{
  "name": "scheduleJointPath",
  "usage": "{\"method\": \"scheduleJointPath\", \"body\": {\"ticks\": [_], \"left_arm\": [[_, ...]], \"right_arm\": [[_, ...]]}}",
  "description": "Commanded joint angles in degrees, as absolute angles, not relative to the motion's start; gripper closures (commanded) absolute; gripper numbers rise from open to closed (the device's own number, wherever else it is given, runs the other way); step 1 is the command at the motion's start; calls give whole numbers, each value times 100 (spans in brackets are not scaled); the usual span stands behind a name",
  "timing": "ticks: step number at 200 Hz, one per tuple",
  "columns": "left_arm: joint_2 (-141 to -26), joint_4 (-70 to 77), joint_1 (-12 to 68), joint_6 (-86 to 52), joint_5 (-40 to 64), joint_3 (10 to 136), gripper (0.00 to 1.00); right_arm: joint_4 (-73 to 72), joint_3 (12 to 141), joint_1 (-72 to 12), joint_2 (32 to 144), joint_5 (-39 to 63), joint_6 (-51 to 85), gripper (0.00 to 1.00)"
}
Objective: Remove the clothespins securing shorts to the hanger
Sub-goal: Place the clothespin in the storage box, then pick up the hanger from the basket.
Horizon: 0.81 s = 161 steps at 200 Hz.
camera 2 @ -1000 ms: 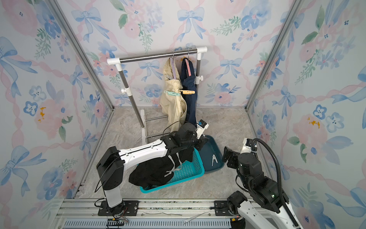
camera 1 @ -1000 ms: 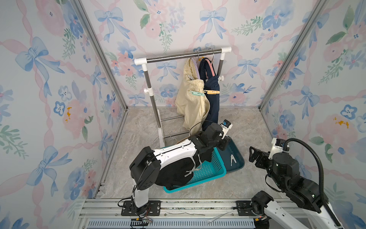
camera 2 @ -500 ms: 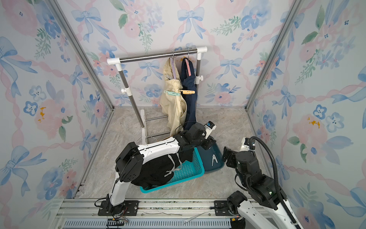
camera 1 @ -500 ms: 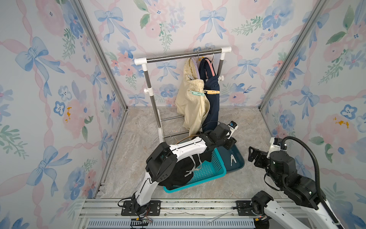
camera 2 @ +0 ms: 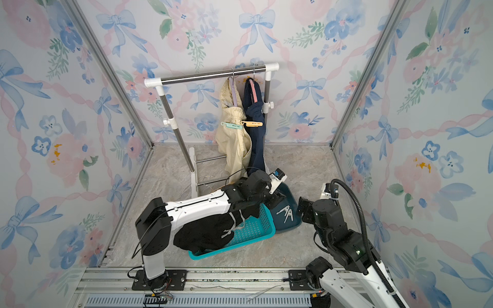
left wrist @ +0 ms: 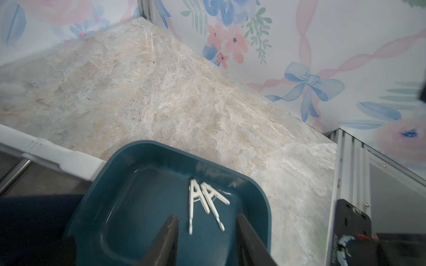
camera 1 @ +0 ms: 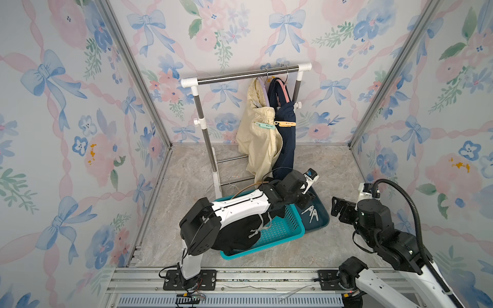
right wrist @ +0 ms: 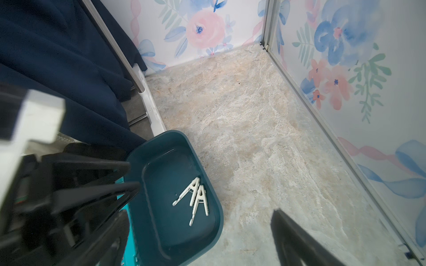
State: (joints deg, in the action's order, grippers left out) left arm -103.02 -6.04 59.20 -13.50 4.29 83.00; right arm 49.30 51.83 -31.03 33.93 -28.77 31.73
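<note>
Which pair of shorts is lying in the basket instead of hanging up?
The black shorts with pale drawstrings lie in the teal basket. The cream shorts and the navy shorts both hang from the rail.

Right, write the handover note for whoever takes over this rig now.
Left gripper: fingers open, empty, over the dark teal plastic tray.
Right gripper: open, empty, beside that tray.
Two white plastic clothespins lie in the tray. Black shorts with pale drawstrings lie in the turquoise mesh basket.
Done: black pair unpinned and off the rack.
Left: the mint green clothespin on the cream shorts and the light orange clothespin on the navy shorts. Both pairs hang from the metal rail.
</note>
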Motion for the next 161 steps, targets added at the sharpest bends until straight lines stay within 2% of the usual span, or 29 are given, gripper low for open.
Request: {"method": "scheduleJointPath", "body": {"ticks": [1, 41, 84, 131, 161], "left_arm": [[-9332, -622, 5955, -1364, 31, 7570, 58], [-7607, -1170, 5800, -1689, -1149, 6298, 53], [-6396, -1881, 4570, -2127, -829, 5569, 44], [-6480, -1990, 2999, -2180, 377, 5393, 38], [-6940, -1829, 2276, -2296, 807, 5481, 40]], "right_arm": [[4769, 5216, -3031, 3545, -2659, 3100, 3], [4578, 5152, -3015, 3775, -2347, 3105, 3], [4332, 5050, -3015, 4028, -2082, 3167, 4], [4192, 5031, -3015, 4183, -1755, 3256, 3], [4162, 5011, -3029, 4184, -1588, 3306, 3]]}}
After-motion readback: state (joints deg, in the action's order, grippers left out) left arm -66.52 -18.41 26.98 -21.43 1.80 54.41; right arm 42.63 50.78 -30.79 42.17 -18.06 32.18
